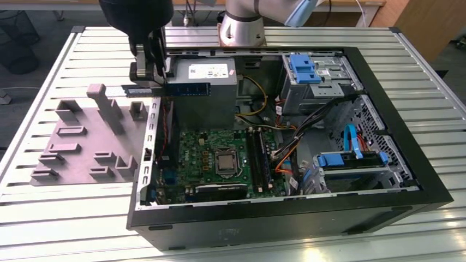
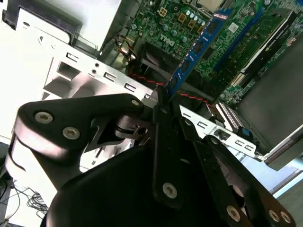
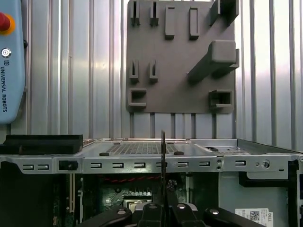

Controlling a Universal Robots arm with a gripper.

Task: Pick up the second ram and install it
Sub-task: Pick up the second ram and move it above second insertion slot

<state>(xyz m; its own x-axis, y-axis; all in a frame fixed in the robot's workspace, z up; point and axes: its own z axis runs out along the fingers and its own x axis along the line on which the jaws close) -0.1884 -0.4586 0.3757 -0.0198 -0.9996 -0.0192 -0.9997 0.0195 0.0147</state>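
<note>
Hanging over the computer case (image 1: 407, 180) wall on the exterior view's left, the tool (image 1: 150, 82) is clamped on the second ram (image 1: 185, 89). Stick lies level, gripped near the middle, and one end juts across the front of the power supply (image 1: 204, 112). Grey fixture plate (image 1: 80, 136) sits on the worktop (image 1: 73, 218) just beside the case. Motherboard slots (image 1: 258, 153) are lower and well apart from the stick. Pick-up looks done; stick not yet seated.

Second wrist view: tool (image 2: 163, 101) has its fingers (image 2: 158, 123) pinched flat on both faces of the ram (image 2: 194, 49). Chips show along the board, which points out over the motherboard (image 2: 184, 19). The middle grip probably leaves the contact edge free for a slot.

First wrist view: ram (image 3: 163, 161) is edge-on, a thin upright line rising from the tool (image 3: 163, 213) and crossing the case rim (image 3: 118, 163). Fixture plate (image 3: 182, 71) lies beyond.
</note>
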